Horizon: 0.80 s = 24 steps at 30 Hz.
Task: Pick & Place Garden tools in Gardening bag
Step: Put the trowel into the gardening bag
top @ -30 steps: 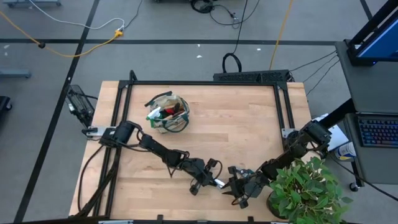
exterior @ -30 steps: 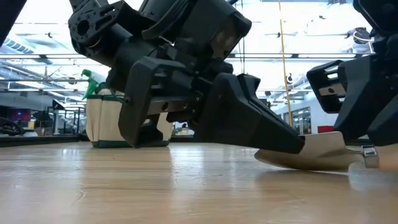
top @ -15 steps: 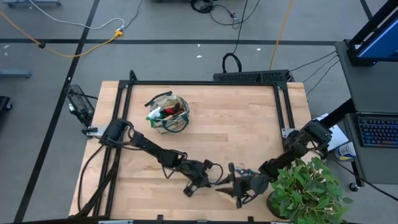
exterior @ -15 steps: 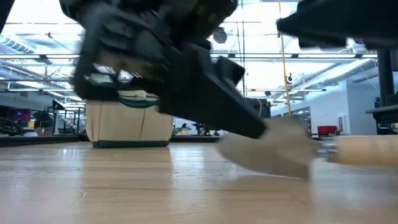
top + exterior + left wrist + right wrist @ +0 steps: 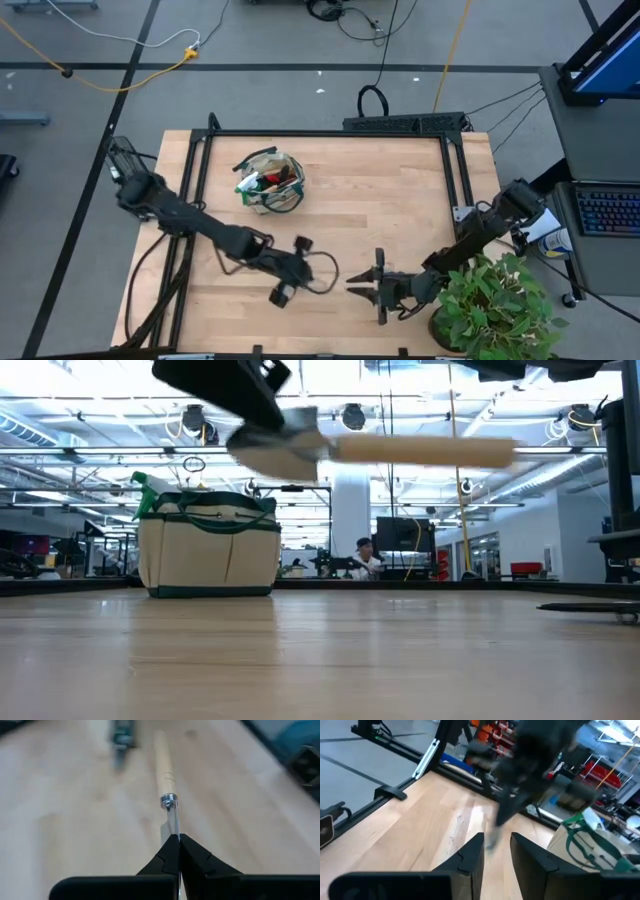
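Left gripper (image 5: pixel 178 842) clenched on trowel (image 5: pixel 164 770) blade, lifted at lower centre of high view, right gripper (image 5: pixel 368 290) released beside it, bag (image 5: pixel 269 182) upper left on table (image 5: pixel 380 190).

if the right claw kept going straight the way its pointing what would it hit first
Most likely the left arm. The right claw is open and empty, pointing across the table at the left claw, which holds the trowel by its blade. The gardening bag sits off to one side. Depth is unclear.
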{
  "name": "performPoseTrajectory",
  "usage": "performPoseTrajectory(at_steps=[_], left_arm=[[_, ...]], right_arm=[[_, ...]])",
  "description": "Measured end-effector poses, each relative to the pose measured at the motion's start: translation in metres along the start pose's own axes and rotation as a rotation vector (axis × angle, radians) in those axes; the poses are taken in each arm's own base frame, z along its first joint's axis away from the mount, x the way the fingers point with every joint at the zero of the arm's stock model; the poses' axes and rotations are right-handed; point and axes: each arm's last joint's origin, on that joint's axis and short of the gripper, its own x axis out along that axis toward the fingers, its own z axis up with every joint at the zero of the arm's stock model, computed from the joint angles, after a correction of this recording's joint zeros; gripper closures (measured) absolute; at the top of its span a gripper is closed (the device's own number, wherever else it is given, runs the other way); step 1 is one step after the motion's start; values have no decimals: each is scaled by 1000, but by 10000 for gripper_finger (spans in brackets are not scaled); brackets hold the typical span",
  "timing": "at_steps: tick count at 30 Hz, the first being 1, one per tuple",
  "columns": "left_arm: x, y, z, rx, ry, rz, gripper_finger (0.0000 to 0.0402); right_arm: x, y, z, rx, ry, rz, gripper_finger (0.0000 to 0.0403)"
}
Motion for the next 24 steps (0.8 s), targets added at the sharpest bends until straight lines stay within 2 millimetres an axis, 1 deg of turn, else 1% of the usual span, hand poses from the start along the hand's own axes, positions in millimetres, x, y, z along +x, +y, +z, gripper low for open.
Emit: performPoseTrajectory(at_steps=[5, 9, 13, 16, 18, 20, 24], left_arm=[[-44, 13, 0, -46, 43, 187, 399], [-78, 27, -1, -145, 24, 294, 399], [-104, 40, -6, -253, 12, 367, 398], [-117, 52, -13, -348, 28, 405, 398], [-122, 61, -19, -409, 49, 447, 399], [-125, 70, -25, -463, 81, 494, 398], [-128, 87, -35, -515, 136, 552, 399]], right_arm=[[-1, 0, -1, 16, 22, 7, 316], [-1, 0, -4, 11, 45, 13, 316], [1, -1, -5, 38, 49, 7, 316], [1, -2, -6, 40, 52, 4, 316], [2, -3, -6, 38, 55, 3, 316], [2, -3, -6, 37, 57, 2, 316], [3, -4, -7, 35, 62, 0, 316]])
